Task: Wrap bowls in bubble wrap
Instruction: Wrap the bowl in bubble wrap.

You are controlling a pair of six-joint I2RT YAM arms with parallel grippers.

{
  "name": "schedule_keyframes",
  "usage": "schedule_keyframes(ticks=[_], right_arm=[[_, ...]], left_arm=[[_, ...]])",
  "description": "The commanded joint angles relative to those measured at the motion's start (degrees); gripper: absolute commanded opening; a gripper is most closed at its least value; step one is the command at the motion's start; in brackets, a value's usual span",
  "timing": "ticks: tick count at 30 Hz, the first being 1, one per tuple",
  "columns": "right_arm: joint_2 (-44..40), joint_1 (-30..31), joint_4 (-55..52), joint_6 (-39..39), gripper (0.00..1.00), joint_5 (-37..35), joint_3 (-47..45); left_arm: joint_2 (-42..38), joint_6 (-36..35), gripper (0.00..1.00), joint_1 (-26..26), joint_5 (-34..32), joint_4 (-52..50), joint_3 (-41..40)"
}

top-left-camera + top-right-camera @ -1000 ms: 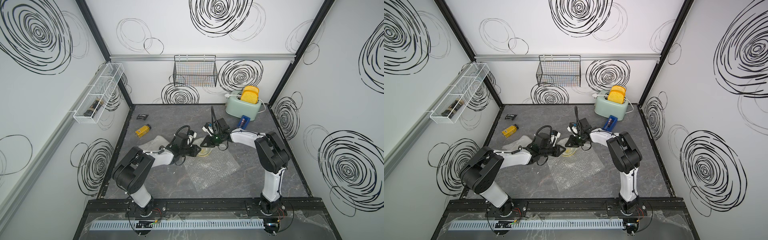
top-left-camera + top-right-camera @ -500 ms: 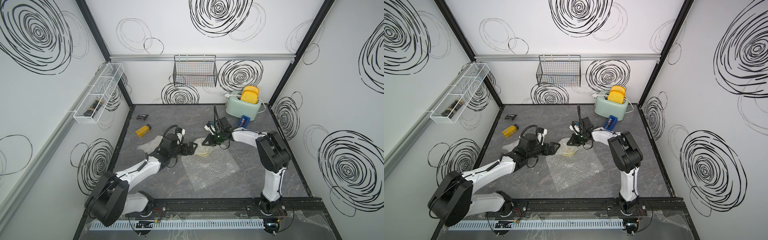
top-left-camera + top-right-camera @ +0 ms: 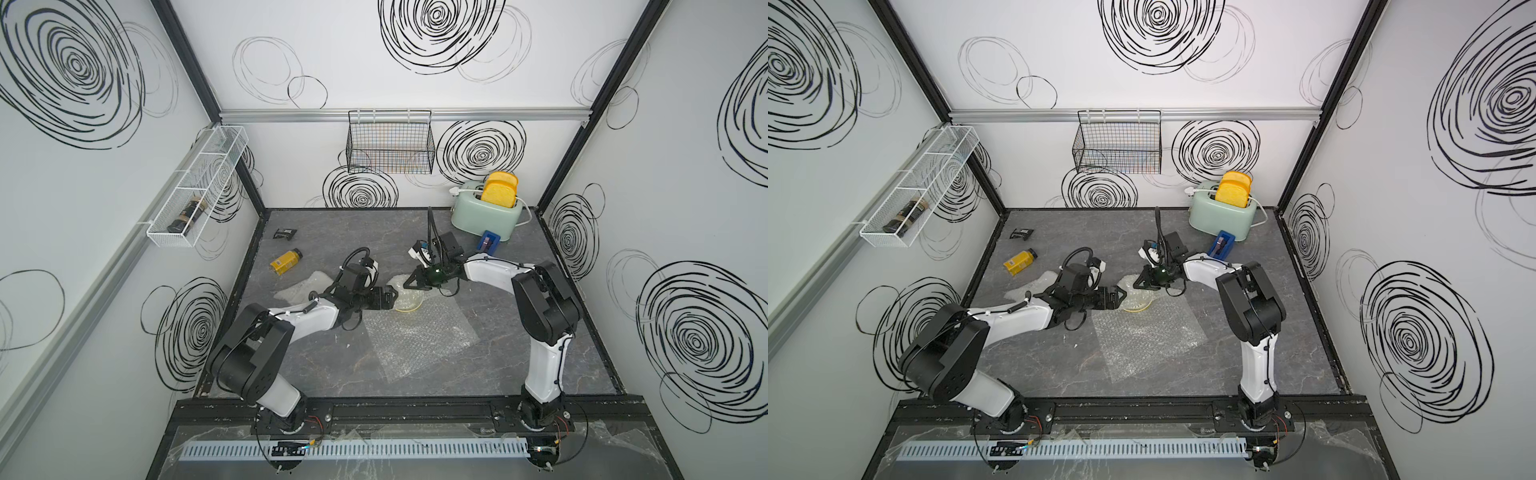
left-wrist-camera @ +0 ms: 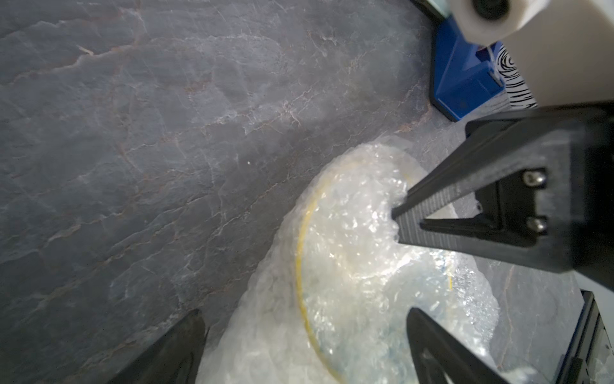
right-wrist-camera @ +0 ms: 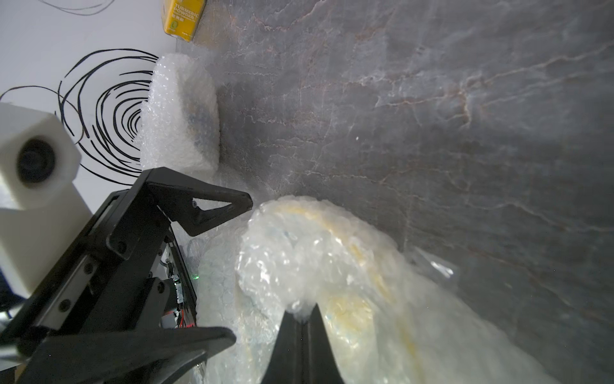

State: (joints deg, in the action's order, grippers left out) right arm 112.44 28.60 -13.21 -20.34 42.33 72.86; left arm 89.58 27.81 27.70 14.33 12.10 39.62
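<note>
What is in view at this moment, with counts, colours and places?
table: 1, grey marbled, cell floor
bowl: 1, pale with yellow rim, table centre, under wrap
bubble wrap sheet: 1, clear, spread at centre, one edge over the bowl
bubble wrap bundle: 1, whitish, beside left arm, contents unclear
turmeric jar: 1, yellow, lying far left
packet: 1, black, far left corner
toaster: 1, mint green, far right corner
toast: 2 slices, yellow, in toaster
tape dispenser: 1, blue, before toaster
wire basket: 1, black, back wall
wire shelf: 1, white, left wall
dark jars: count unclear, in shelf
left gripper: 1, black, open beside the bowl
right gripper: 1, black, shut on the sheet
</note>
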Motion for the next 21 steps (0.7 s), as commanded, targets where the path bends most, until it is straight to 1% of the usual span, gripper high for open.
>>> schedule_keyframes(ticks=[1, 3, 5, 6, 9, 10, 12, 14, 15, 18, 21], right_arm=[[0.67, -0.55, 0.2, 0.51, 0.0, 0.72, 1.76], [0.37, -0.56, 0.12, 0.47, 0.0, 0.95, 1.84], [-0.49, -0.47, 0.17, 0.55, 0.03, 0.94, 1.44], [-1.23, -0.44, 0.01, 0.55, 0.07, 0.68, 1.13], [-4.24, -0.45, -0.88, 0.56, 0.33, -1.39, 0.19], [-5.65, -0.37, -1.34, 0.61, 0.38, -2.62, -0.19], [-8.38, -0.15, -1.52, 0.58, 0.41, -3.78, -1.54], [-11.4, 0.69, -0.31, 0.07, 0.41, -4.31, -3.74], [-12.44, 1.33, 1.15, -0.29, 0.39, -4.29, -5.18], [-12.02, 2.84, 2.02, -0.76, 0.27, -2.59, -5.86], [-9.35, 3.61, 1.9, -1.35, 0.15, -3.03, -4.57]], left_arm=[[1.47, -1.51, 0.97, 1.2, -0.38, 3.32, -1.17], [2.86, -1.37, 0.98, 1.28, -1.14, 3.29, -0.57], [4.02, -1.36, 0.99, 1.43, -1.34, 2.91, 0.68], [4.39, -1.28, 0.99, 1.64, -1.95, 2.64, 1.25], [4.98, -1.38, 0.99, 2.15, -3.78, 1.68, 2.4], [5.2, -1.28, 1.0, 2.11, -3.65, 1.87, 2.48], [5.56, -1.18, 1.0, 2.14, -3.45, 1.91, 2.7], [5.7, -1.04, 1.0, 2.1, -3.35, 1.98, 2.84], [5.7, -0.92, 1.0, 2.13, -3.31, 2.14, 2.84], [5.7, -0.79, 1.0, 2.12, -3.09, 2.07, 3.1], [5.43, -0.69, 1.0, 2.1, -2.91, 2.2, 3.05]])
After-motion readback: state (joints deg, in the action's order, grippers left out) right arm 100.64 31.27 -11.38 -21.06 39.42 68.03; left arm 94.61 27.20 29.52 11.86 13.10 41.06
